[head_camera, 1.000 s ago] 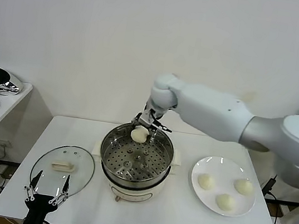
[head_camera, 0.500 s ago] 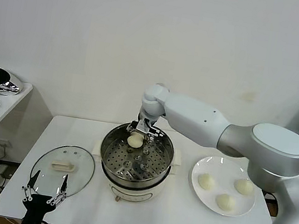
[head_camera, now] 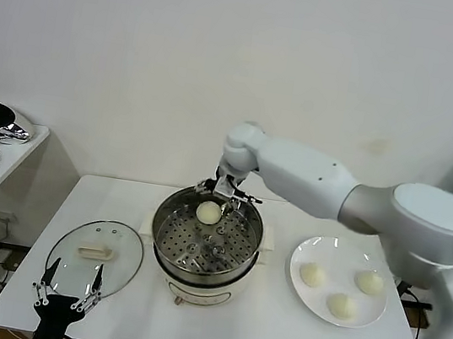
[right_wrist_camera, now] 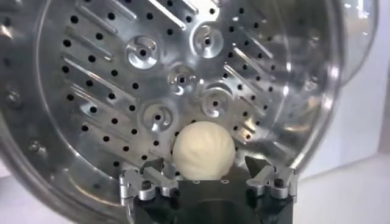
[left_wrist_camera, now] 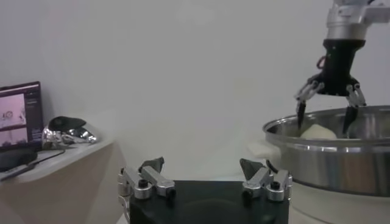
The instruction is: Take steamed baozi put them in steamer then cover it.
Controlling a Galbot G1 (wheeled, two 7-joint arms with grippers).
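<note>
White counter (head_camera: pixel 271 330) in front carries everything. At its near edge the left claw (head_camera: pixel 67 295) hovers spread and empty, just before the glass lid (head_camera: pixel 95 256). Mid-counter stands the steamer (head_camera: pixel 205 243), with three steamed baozi (head_camera: pixel 342 305) on the white plate (head_camera: pixel 343 248) beside it. At the pot's far rim, the right claw (head_camera: pixel 225 193) hangs released above one baozi (head_camera: pixel 208 212) lying on the perforated tray (right_wrist_camera: pixel 122 79).

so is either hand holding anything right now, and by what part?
Nothing is held. The right hand is open just above the baozi lying on the steamer tray. The left hand is open and empty near the table's front edge.
</note>
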